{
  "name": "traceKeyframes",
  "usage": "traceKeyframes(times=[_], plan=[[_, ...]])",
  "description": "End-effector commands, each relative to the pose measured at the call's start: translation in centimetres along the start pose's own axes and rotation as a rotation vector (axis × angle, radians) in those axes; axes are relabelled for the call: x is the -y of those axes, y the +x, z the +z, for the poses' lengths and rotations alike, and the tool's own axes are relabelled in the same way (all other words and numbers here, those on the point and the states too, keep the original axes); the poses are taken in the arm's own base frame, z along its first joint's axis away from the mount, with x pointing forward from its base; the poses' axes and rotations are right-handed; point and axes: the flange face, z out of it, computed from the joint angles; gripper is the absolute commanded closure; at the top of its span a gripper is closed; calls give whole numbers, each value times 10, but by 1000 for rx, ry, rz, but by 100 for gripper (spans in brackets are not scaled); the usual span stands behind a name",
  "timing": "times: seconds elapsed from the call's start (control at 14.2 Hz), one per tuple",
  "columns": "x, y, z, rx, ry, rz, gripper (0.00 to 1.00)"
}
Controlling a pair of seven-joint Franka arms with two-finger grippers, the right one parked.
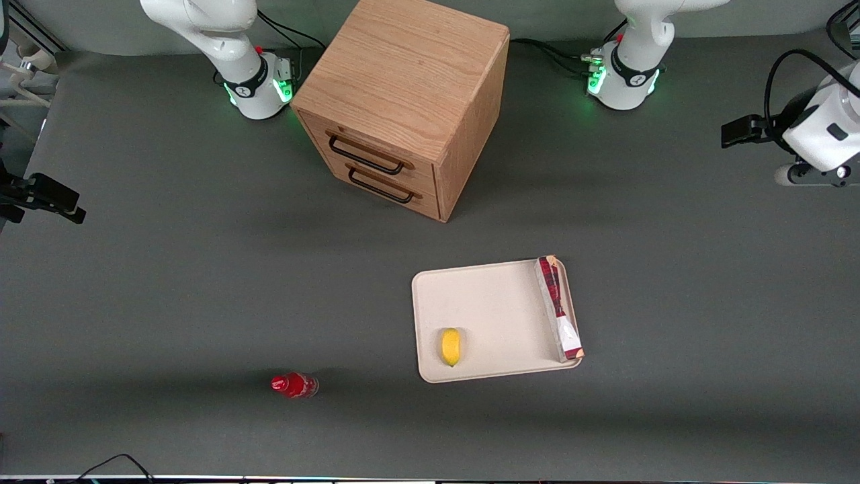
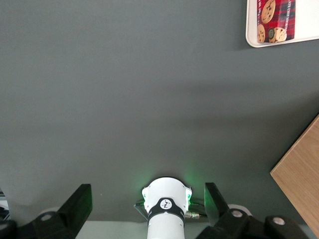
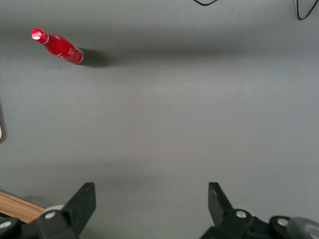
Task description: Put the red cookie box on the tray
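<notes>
The red cookie box [image 1: 557, 306] lies flat in the tray [image 1: 490, 316], along the rim on the working arm's side, its white end nearest the front camera. The left wrist view catches the box's cookie-printed end [image 2: 275, 20] inside a corner of the tray [image 2: 252, 41]. My gripper [image 1: 741, 131] hangs high near the working arm's end of the table, well away from the tray and farther from the front camera than it. The gripper [image 2: 148, 201] is open, its black fingers [image 2: 79, 204] spread wide with nothing between them.
A yellow fruit [image 1: 451, 346] lies in the tray near its front rim. A wooden drawer cabinet [image 1: 403, 101] stands farther back, between the arm bases. A small red bottle [image 1: 294, 385] lies toward the parked arm's end. The working arm's base [image 1: 621, 81] glows green.
</notes>
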Motion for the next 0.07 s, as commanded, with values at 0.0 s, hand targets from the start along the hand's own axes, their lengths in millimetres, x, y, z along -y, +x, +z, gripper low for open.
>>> traceKeyframes(times=[0.0], plan=[[6, 0, -9, -29, -16, -1, 0]])
